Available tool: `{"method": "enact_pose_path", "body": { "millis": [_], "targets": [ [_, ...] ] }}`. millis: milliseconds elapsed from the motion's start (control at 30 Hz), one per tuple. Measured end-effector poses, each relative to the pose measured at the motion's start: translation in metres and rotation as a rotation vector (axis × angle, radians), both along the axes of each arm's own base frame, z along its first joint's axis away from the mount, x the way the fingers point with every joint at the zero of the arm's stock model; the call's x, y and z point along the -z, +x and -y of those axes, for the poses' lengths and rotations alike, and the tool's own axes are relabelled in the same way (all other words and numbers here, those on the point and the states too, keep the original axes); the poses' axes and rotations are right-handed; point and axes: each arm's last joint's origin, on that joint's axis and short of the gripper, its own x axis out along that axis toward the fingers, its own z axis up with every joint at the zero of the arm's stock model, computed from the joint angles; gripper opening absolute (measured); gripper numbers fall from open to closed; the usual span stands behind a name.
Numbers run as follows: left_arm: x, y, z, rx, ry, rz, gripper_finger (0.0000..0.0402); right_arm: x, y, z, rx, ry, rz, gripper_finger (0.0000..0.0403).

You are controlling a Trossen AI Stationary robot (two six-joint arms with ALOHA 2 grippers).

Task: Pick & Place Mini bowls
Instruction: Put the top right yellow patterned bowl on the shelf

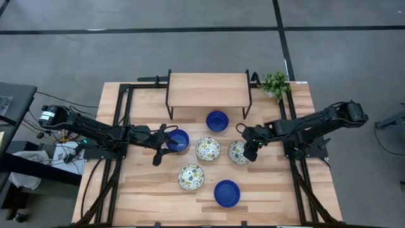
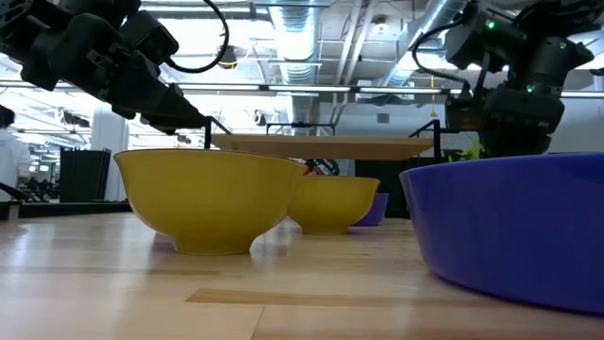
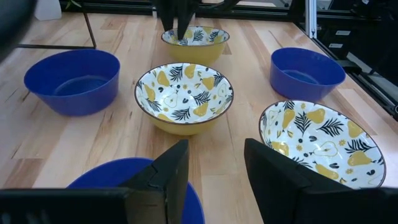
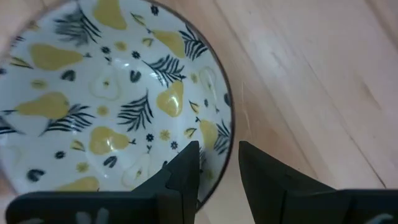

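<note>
Six mini bowls sit upright on the table, three cobalt blue and three patterned inside with a yellow outside. My left gripper (image 1: 159, 151) is open at the left rim of a blue bowl (image 1: 179, 140). In its wrist view, the fingers of the left gripper (image 3: 216, 171) stand over that bowl's edge (image 3: 118, 177). My right gripper (image 1: 251, 151) is open at the right rim of a patterned bowl (image 1: 238, 152). The other bowls are blue (image 1: 217, 120), patterned (image 1: 207, 149), patterned (image 1: 190, 177) and blue (image 1: 226, 193). My left gripper has one finger (image 3: 168, 171) above the blue bowl's inside and the other (image 3: 273, 171) outside it; I cannot tell whether either touches it. My right gripper (image 4: 219, 163) straddles the patterned bowl's rim (image 4: 225, 134) from above, one finger inside and one outside; I cannot tell whether it touches the rim.
A wooden riser shelf on black legs (image 1: 209, 90) stands at the far middle. A small green plant (image 1: 275, 83) is at the far right corner. Black frame rails (image 1: 120, 107) run along both table sides. Bare wood lies along the near edge (image 1: 272, 202).
</note>
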Motion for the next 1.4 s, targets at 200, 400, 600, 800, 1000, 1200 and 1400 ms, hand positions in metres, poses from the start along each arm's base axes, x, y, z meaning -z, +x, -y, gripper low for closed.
{"method": "enact_pose_path", "body": {
  "millis": [200, 400, 600, 800, 1000, 1200, 1400],
  "targets": [
    [0.0, 0.0, 0.0, 0.0, 0.0, 0.0, 0.0153, 0.0025, 0.0015, 0.0005, 0.002, 0.002, -0.007, 0.0101],
    [0.0, 0.0, 0.0, 0.0, 0.0, 0.0, 0.0153, 0.0004, 0.0017, -0.0001, -0.004, 0.02, 0.01, 0.01],
    [0.0, 0.0, 0.0, 0.0, 0.0, 0.0, 0.0153, 0.0005, 0.0021, -0.0004, -0.009, 0.03, 0.011, 0.008],
    [0.0, 0.0, 0.0, 0.0, 0.0, 0.0, 0.0153, 0.0005, 0.0021, -0.0003, -0.008, 0.03, 0.011, 0.005],
    [0.0, 0.0, 0.0, 0.0, 0.0, 0.0, 0.0154, 0.0005, 0.0021, -0.0004, -0.008, 0.03, 0.011, 0.0031],
    [0.0, 0.0, -0.0001, -0.001, 0.0, 0.0, 0.0153, 0.0003, 0.0029, -0.0003, -0.007, 0.027, 0.021, 0.0041],
    [0.0, 0.0, -0.0001, -0.001, 0.0, 0.0, 0.0153, -0.0006, 0.0049, -0.0003, -0.006, 0.024, 0.044, 0.0073]
  ]
}}
